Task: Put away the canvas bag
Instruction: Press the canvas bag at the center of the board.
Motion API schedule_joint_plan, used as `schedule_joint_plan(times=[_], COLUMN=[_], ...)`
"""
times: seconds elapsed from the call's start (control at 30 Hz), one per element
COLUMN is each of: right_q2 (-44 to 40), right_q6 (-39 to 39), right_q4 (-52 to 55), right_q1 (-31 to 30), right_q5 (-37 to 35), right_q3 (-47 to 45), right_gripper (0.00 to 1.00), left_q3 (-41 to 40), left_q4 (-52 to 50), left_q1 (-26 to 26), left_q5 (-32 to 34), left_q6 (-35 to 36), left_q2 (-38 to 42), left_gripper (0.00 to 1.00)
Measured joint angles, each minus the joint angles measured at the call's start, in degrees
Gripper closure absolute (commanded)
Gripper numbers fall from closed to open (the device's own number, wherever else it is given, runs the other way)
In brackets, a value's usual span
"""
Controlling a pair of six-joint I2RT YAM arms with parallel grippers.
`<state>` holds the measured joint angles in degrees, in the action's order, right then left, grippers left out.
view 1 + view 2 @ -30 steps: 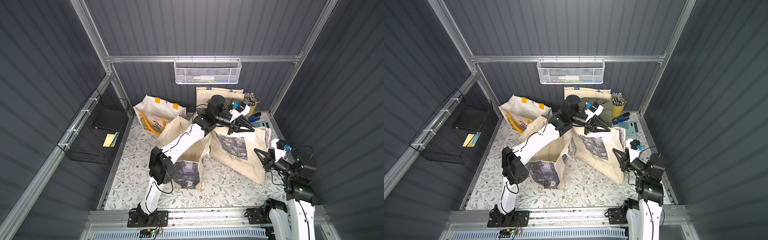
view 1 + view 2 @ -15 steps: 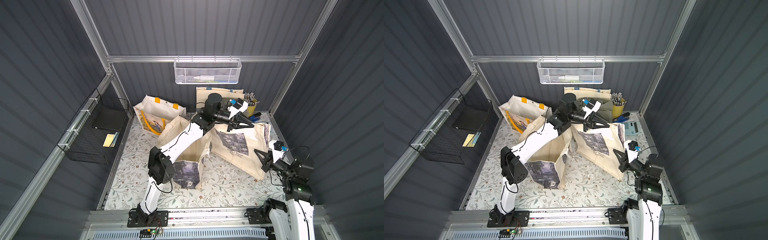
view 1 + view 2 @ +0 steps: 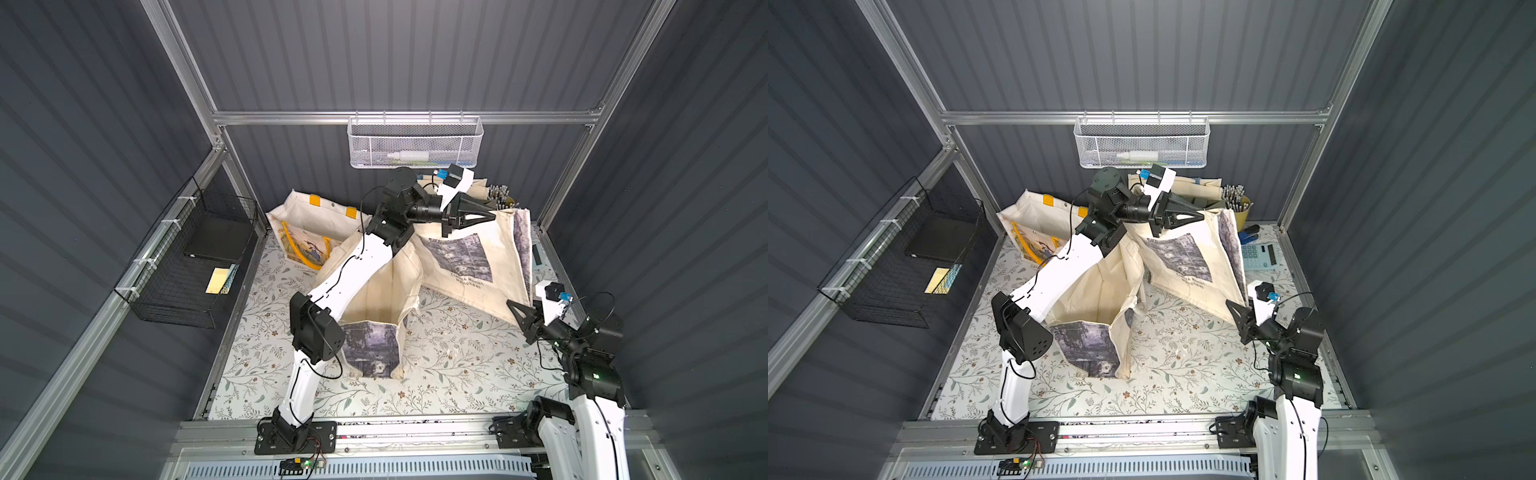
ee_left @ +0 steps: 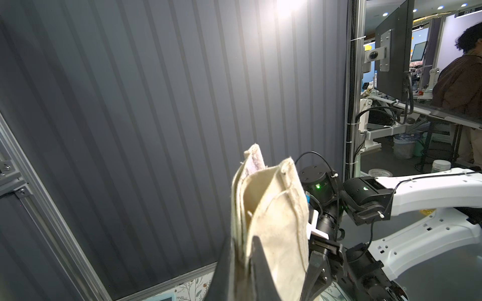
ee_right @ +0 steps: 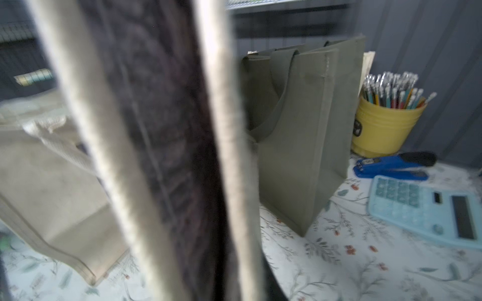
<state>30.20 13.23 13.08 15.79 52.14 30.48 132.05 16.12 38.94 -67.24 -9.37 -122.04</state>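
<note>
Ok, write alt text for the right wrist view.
A blurred cream canvas bag with a dark printed panel fills much of the frame. Behind it, on a floral tablecloth, stand an olive-green fabric tote and a yellow cup of pens, beside a blue stapler and pale blue calculator.

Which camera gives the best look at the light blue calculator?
The right wrist view: the calculator lies close, keys and display plain. In a top view the calculator is whole but small, beside the canvas bag; in a top view the bag hides all but a sliver. The left wrist view hardly shows it.
</note>
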Motion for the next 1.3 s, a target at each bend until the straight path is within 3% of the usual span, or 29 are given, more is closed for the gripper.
schedule_joint_plan(times=[0.27,0.4,0.53,0.57,0.67,0.73,0.8,0.9,1.07,1.3], right_q2=[0.0,0.0,0.0,0.1,0.3,0.2,0.2,0.2,1.1,5.1], right_q6=[0.4,0.5,0.2,0.1,0.4,0.5,0.7,0.6,-0.3,-3.0], right_q4=[-0.1,-0.1,-0.2,-0.2,-0.2,-0.2,-0.2,-0.2,-0.2,-3.1], right_q1=[0.0,0.0,0.0,0.0,-0.1,-0.2,-0.2,-0.2,-0.2,-0.2], right_q5=[0.1,-0.5,-1.0,-1.0,-1.0,-0.9,-0.9,-1.2,-2.1,-2.1], right_q3=[-0.1,-0.1,-0.1,-0.1,-0.1,-0.1,-0.1,-0.1,0.4,5.5], right_gripper=[1.0,0.82,0.72,0.73,1.0,1.0,0.83,0.66,0.64,0.48], left_q3=[0.0,0.0,0.0,0.0,0.0,0.0,0.0,0.0,0.1,0.1], left_q4=[1.0,1.4,1.7,2.0,3.0,3.3,3.4,3.3,3.3,0.8], left_q1=[0.0,0.0,0.0,0.0,0.0,0.0,0.0,0.0,0.1,1.0], left_q5=[0.9,1.1,1.1,1.1,1.3,1.3,1.3,1.3,1.3,1.3], left_q6=[-1.2,-1.7,-2.1,-2.2,-3.0,-3.2,-3.3,-3.3,-3.4,-2.0], left_q2=[-0.5,-0.6,-0.6,-0.6,-0.6,-0.6,-0.6,-0.6,-0.6,-0.6], left_gripper=[1.0,1.0,1.0,1.0,1.0,1.0,1.0,1.0,1.0,1.0])
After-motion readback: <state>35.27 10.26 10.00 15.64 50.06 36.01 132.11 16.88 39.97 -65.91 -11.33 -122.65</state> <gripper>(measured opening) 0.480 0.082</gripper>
